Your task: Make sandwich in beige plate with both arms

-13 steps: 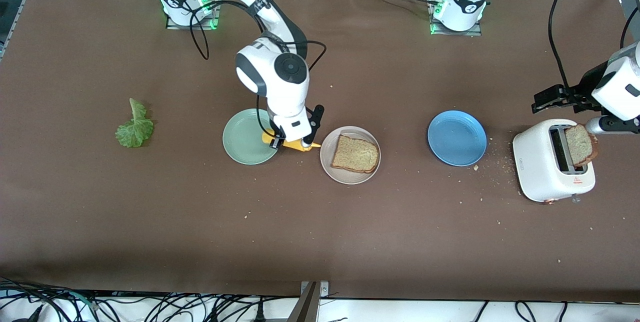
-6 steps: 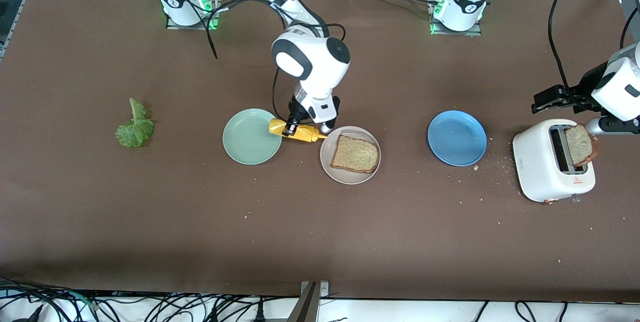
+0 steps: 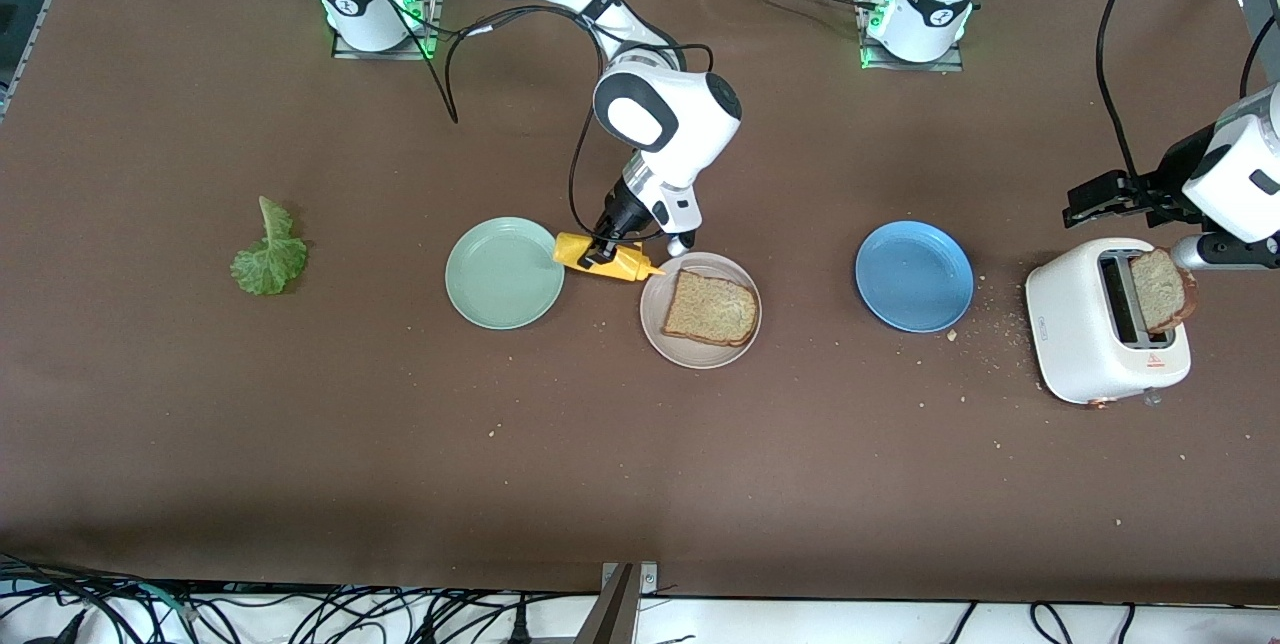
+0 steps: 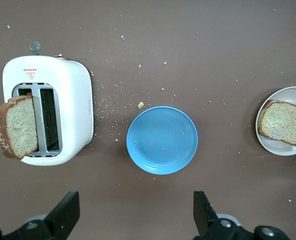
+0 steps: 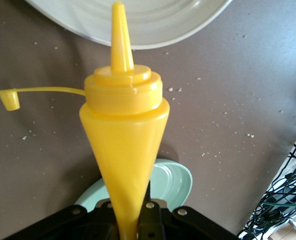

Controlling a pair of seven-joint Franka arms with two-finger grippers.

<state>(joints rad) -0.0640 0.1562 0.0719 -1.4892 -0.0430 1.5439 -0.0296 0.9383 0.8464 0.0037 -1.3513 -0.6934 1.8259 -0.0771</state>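
Toaster (image 4: 47, 117) red warning triangle, maybe; no legible txt.

Yellow squeeze bottle (image 5: 123, 145), nozzle over plate rim (image 5: 153, 30)

Squeeze bottle (image 5: 122, 135): glossy yellow plastic, smooth. Toaster (image 4: 62, 110): smooth white shell, slight sheen. Table (image 3: 700, 484): matt brown covering, crumb-speckled. Blue plate (image 4: 162, 140): smooth, semi-gloss. Bread slice (image 3: 711, 309): rough, porous.
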